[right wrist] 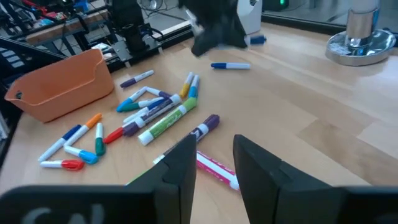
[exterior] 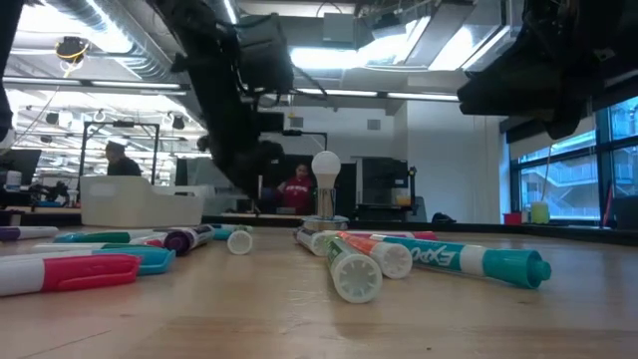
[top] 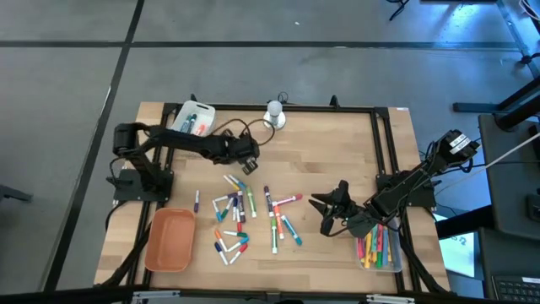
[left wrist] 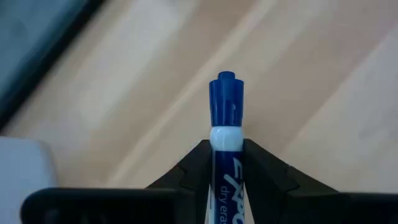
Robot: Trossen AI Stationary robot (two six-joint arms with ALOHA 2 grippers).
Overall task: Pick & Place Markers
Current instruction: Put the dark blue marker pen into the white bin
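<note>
Left wrist: blue marker between fingers

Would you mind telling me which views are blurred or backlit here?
Low view: both arms are backlit silhouettes, with near markers soft. Left wrist view: the blue marker is sharp, the table blurred. Right wrist view: the far arm is smeared.

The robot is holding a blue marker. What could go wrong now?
1. The left gripper pinches the blue marker with only its fingertips, and the cap end sticks out. It might slip or twist when carried.
2. The right gripper hangs open close above the scattered markers. If it drops low, it could knock some away.
</note>
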